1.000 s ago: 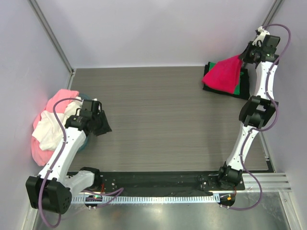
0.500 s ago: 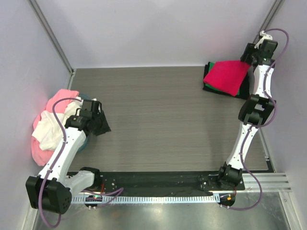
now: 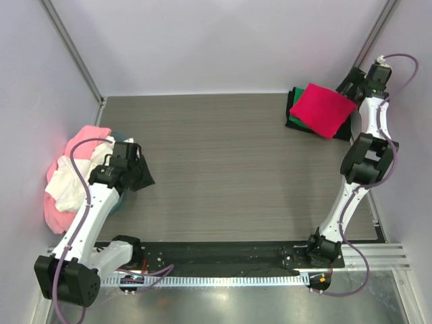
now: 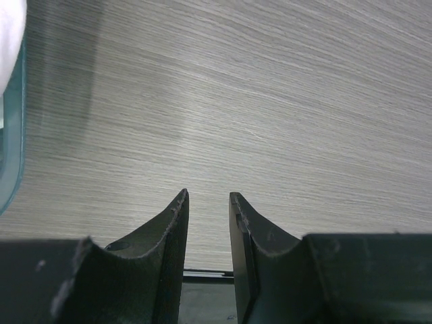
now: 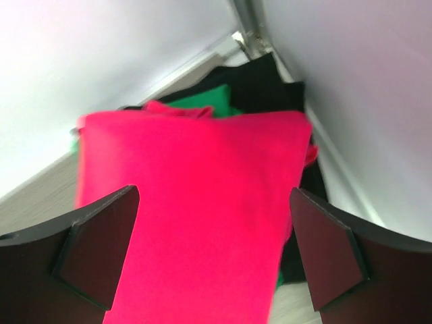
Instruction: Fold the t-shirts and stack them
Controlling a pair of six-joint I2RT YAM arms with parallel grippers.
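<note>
A folded crimson t-shirt [image 3: 322, 110] [image 5: 202, 202] lies flat on top of a green one [image 3: 292, 116] [image 5: 202, 100] and a black one [image 3: 350, 125] [image 5: 264, 75] at the table's back right corner. My right gripper [image 3: 349, 86] [image 5: 212, 253] hovers just over the crimson shirt's far right edge, jaws wide open and holding nothing. At the left edge sits a loose heap of t-shirts, light pink [image 3: 78, 144] and white, in a greyish-teal [image 3: 120, 200] [image 4: 9, 142] bin. My left gripper [image 3: 143, 178] [image 4: 207, 200] rests over bare table beside that heap, slightly open with nothing between its fingers.
The wood-grain table [image 3: 229, 169] stretches between the heap and the stack. Pale walls close in the back and both sides, with the right wall [image 5: 364, 81] right beside the stack. A black rail [image 3: 223, 253] runs along the near edge.
My right gripper opened and let go of the crimson t-shirt, which dropped from hanging to lying flat on the stack. The right arm moved down a little. The left arm barely moved.
</note>
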